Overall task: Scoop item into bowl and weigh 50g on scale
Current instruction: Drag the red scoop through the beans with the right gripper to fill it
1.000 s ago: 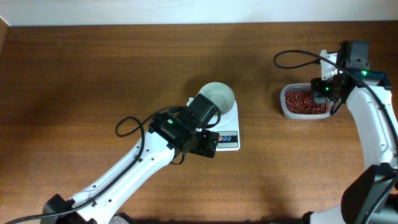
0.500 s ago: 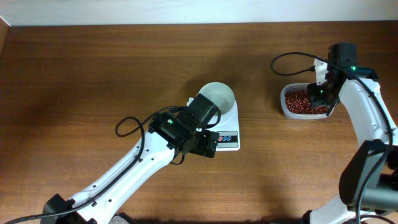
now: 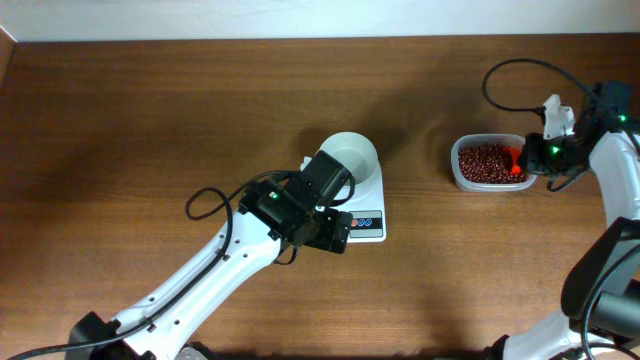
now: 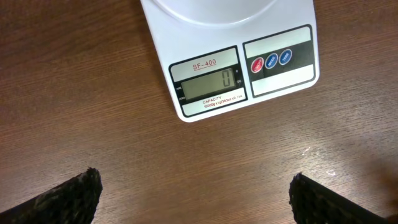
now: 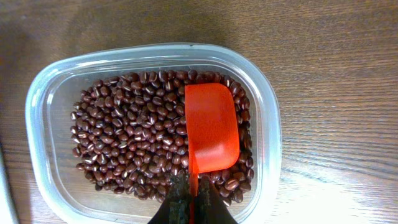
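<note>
Wooden desk (image 3: 150,120) carries scale (image 4: 242,68), bowl (image 3: 355,152), tub (image 5: 43,106) of beans (image 5: 130,143); right claw (image 5: 189,200) pinches orange scoop (image 5: 211,127), left claw (image 4: 199,196) spread wide.

Open bench (image 3: 150,120) left of and behind scale (image 3: 373,200). Free lane between scale and tub (image 3: 458,172). Left arm (image 3: 285,205) overhangs near-left side of bowl (image 3: 355,152); far and right sides open. Left tool (image 4: 198,202) spread wide, bare bench between fingers, scale front just ahead. Scoop (image 5: 211,127), pinched in right tool (image 5: 189,199), fills tub's right part; beans (image 5: 124,137) exposed left.
</note>
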Robot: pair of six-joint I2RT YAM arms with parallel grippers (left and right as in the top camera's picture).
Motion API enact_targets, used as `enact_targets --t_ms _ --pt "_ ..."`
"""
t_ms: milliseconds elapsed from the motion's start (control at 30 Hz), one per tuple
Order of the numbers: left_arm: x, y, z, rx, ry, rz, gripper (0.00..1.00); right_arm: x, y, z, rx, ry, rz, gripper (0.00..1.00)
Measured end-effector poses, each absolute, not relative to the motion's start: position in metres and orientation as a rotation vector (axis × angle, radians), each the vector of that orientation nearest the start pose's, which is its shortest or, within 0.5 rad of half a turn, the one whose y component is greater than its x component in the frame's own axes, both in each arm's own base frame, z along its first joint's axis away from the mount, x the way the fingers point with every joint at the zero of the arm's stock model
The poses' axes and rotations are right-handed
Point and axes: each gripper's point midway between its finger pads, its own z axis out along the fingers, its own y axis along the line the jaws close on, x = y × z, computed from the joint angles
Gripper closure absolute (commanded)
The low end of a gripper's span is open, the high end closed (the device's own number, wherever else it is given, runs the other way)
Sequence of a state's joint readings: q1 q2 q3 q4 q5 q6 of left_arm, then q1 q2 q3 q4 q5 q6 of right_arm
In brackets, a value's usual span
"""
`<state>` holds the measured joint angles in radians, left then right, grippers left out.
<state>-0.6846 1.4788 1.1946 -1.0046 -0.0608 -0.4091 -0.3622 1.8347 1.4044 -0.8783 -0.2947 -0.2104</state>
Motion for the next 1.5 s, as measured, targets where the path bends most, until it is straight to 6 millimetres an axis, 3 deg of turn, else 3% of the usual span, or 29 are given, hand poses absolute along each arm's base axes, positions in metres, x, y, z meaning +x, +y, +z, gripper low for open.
enact_targets --t_ms 633,900,1500 --pt "0.251 -0.192 0.129 0.381 2.841 -0.137 0.01 0.396 -0.074 0.079 0.177 2.75 0.582 0.96" --pt "0.251 -0.192 0.129 0.381 2.841 -0.137 0.01 0.395 -0.084 0.079 0.268 2.676 0.749 0.96" --pt "0.251 -0.192 0.129 0.381 2.841 -0.137 0.01 0.393 -0.08 0.081 0.32 2.609 0.921 0.96"
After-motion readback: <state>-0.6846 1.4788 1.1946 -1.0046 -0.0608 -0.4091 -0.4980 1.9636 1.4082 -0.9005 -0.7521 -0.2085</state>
